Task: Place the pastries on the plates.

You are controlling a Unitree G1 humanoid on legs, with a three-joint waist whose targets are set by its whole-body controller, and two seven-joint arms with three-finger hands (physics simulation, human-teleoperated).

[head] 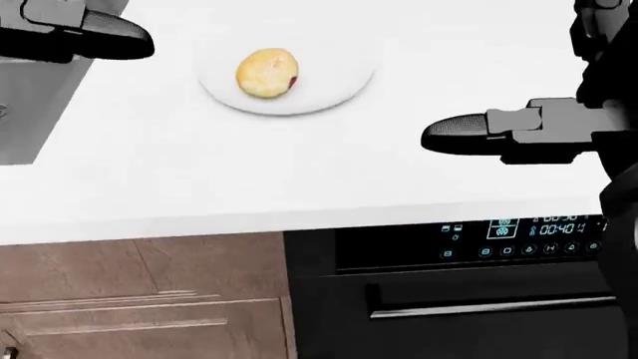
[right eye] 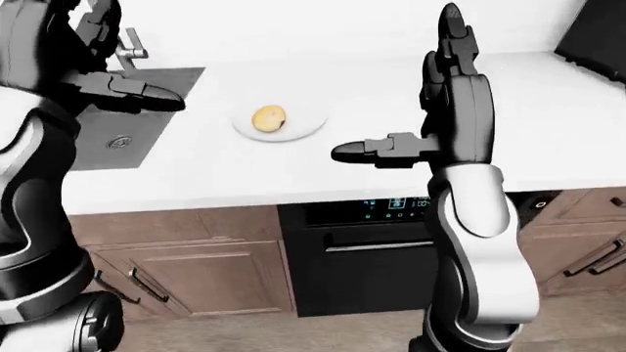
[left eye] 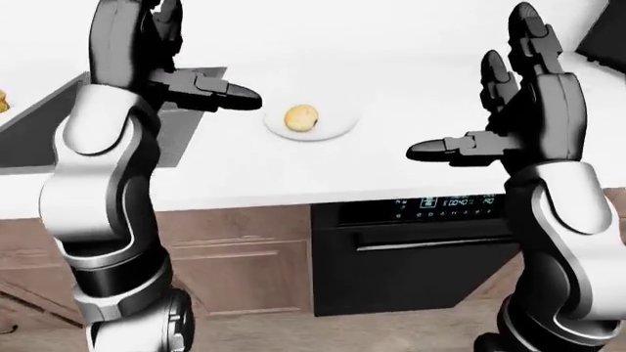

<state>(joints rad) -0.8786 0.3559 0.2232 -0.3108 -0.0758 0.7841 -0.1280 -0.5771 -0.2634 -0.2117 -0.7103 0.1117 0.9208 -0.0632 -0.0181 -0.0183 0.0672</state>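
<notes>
On the white counter point(head: 299, 172), toward the top of the head view, a white plate point(head: 339, 82) carries one round golden pastry point(head: 266, 72). The pastry sits left of the plate's centre, with a small dark red spot on its right edge. It lies wholly inside the rim, and no finger touches it.

Left hand point(left eye: 186, 70): raised above the counter at the left of the left-eye view, well clear of the plate. Fingers spread, nothing between them. One dark finger point(left eye: 230, 95) points sideways toward the plate and ends short of its rim. In the head view only that finger shows, at the top left corner.

Right hand point(right eye: 431, 103): raised at the right, palm upright, fingers apart and empty. Two fingers stand upward; a third point(right eye: 376, 152) sticks out level toward the view's left. In the head view this level finger hangs over the counter top, to the right of and lower in the view than the plate, apart from it.

Surroundings: a grey sink point(right eye: 137, 132) is set into the counter left of the plate, with a tap point(right eye: 130, 50) at its top edge. Below the counter a black oven point(head: 469, 292) with a lit display and a bar handle sits under the right hand. Wooden cabinet doors point(head: 140, 299) are to its left. A small yellow object at the far left edge of the left-eye view is cut off; what it is cannot be told.
</notes>
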